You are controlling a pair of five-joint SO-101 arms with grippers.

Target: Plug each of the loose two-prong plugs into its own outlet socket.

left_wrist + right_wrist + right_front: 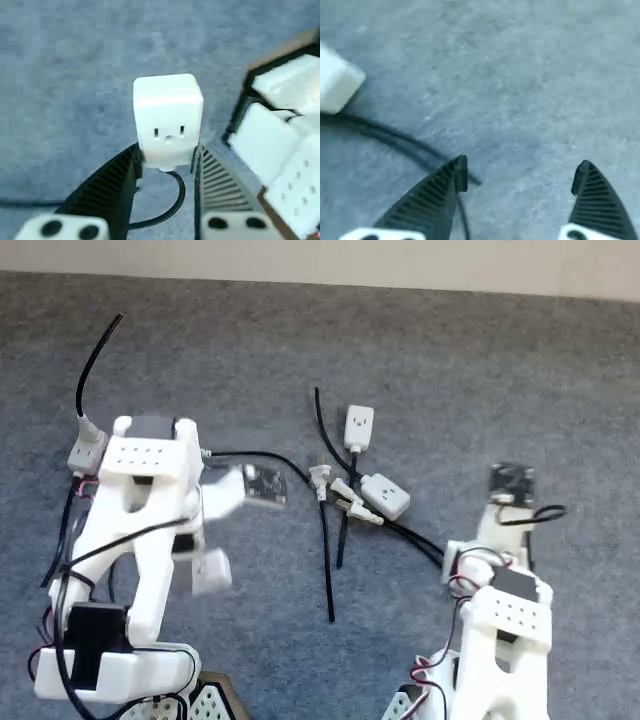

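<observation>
My left gripper is clenched on a white outlet socket, its ribbed black jaws pinching the cord end, so the two slots face out where a plug could meet them. The block is smooth, boxy plastic with rounded edges, and its thin black cord loops down between the jaws. My right gripper is released, jaws spread wide with nothing between them, above the nubby grey carpet and a black cable. Mid-table lie two more white sockets. Three two-prong plugs lie loose, two of them beside the nearer socket.
</observation>
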